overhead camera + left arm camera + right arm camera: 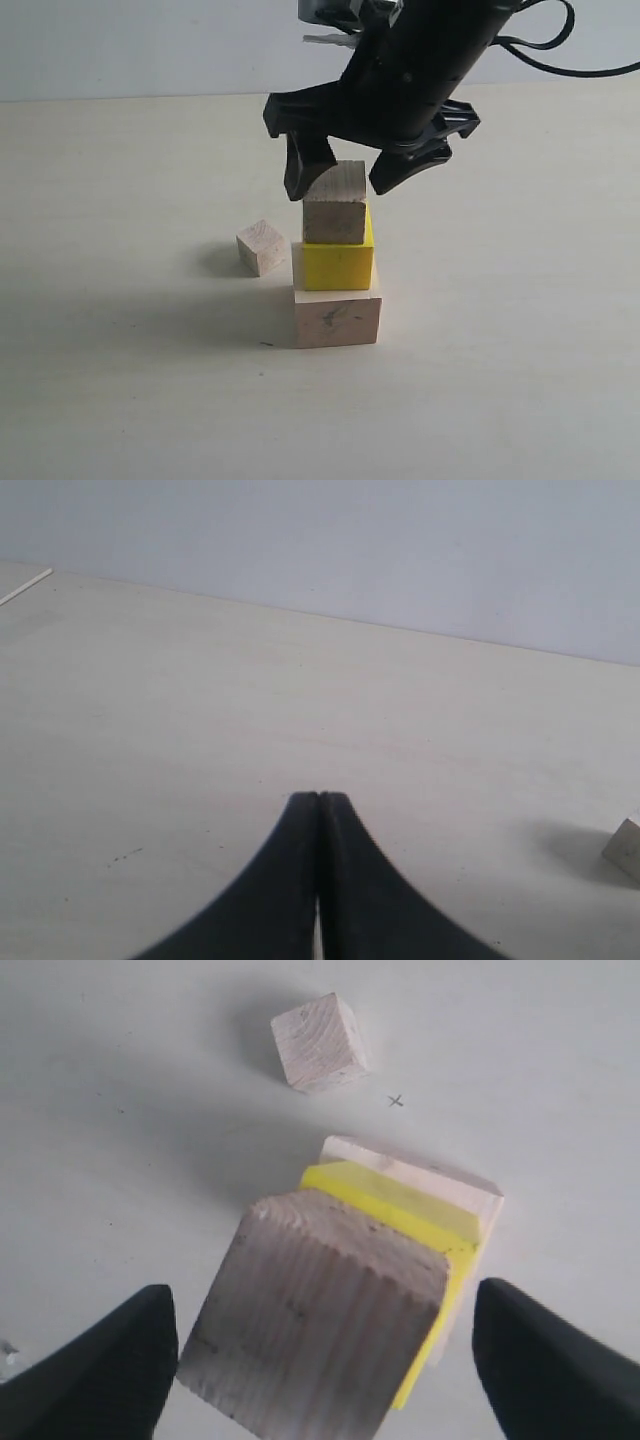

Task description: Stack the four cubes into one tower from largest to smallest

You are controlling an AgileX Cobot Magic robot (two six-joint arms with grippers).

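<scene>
medium pale wood cube (334, 215) sits slightly twisted on the yellow cube (338, 264), that on the large pale cube (337, 318), untouched between the spread fingers of the right pincer (342, 187); small pale cube (262, 247) lies lower, off to the pincer's side, apart

No words, brands or numbers readable in any view; one sign only: a small dark x mark (396, 1101) drawn on the table (560, 1080), seen in the right wrist view, between the small cube (318, 1043) and the large cube (430, 1182), touching neither
</scene>
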